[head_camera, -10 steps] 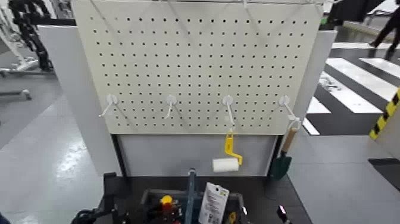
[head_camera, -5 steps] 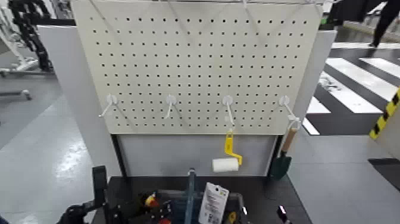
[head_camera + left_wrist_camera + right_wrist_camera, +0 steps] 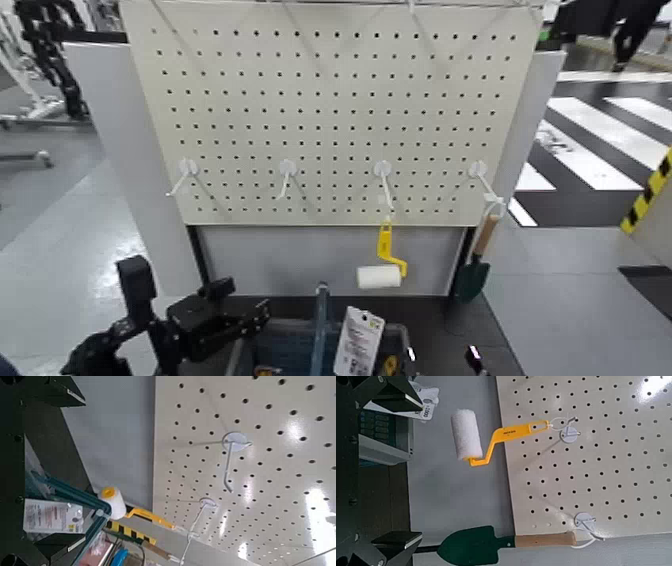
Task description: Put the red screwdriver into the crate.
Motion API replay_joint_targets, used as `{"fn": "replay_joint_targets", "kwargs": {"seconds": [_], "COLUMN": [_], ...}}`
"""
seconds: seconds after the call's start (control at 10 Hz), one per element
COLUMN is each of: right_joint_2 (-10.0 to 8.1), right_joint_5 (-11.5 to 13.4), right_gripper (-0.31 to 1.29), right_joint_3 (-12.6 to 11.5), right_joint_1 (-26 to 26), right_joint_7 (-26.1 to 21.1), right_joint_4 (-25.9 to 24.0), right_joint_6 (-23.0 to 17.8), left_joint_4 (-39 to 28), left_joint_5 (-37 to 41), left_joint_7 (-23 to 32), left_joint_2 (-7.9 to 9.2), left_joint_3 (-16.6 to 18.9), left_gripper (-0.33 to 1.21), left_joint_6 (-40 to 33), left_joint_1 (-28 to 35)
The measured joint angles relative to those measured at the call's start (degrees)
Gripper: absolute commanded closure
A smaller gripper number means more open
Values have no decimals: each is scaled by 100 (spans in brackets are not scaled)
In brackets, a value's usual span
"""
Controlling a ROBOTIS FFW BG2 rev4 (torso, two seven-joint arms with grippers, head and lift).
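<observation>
The fingers of the black left gripper [image 3: 250,318] are standing apart and empty, just left of the dark blue-grey gridded plastic crate [image 3: 300,345]. The perforated cream pegboard [image 3: 335,105] is rising behind them. The red screwdriver is showing nowhere. The right gripper's finger state is open.

A workshop or lab hall was indicated by a pegboard [image 3: 335,105] with 4 hooks, hung tools, and hazard-striped flooring [image 3: 648,195].

Left gripper [image 3: 245,318] raised at lower left, fingers seemingly apart and empty
</observation>
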Motion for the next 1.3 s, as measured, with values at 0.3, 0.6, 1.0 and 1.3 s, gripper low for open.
{"fn": "replay_joint_targets", "kwargs": {"seconds": [0.3, 0.6, 1.0, 1.3], "right_joint_2": [0, 12, 0, 1], "right_joint_5": [73, 221, 264, 295], "right_gripper": [16, 16, 16, 16], "right_joint_3": [-19, -71, -105, -124], "right_joint_1": [4, 28, 43, 55], "right_joint_7": [27, 31, 26, 26], "right_joint_4": [-12, -43, -73, -86], "right_joint_6": [-66, -147, -149, -136], "left_joint_4": [-258, -290, -74, -3], "left_joint_5": [-500, -906, -1626, -1789], "left_joint_7": [1087, 2016, 2998, 3209], "left_joint_2": [-89, -396, -719, -767], "left_joint_3": [-71, -254, -448, -413], "left_gripper": [10, 10, 10, 10], "left_joint_6": [-925, -1892, -2953, -3183], "left_joint_1": [417, 879, 1414, 1625]}}
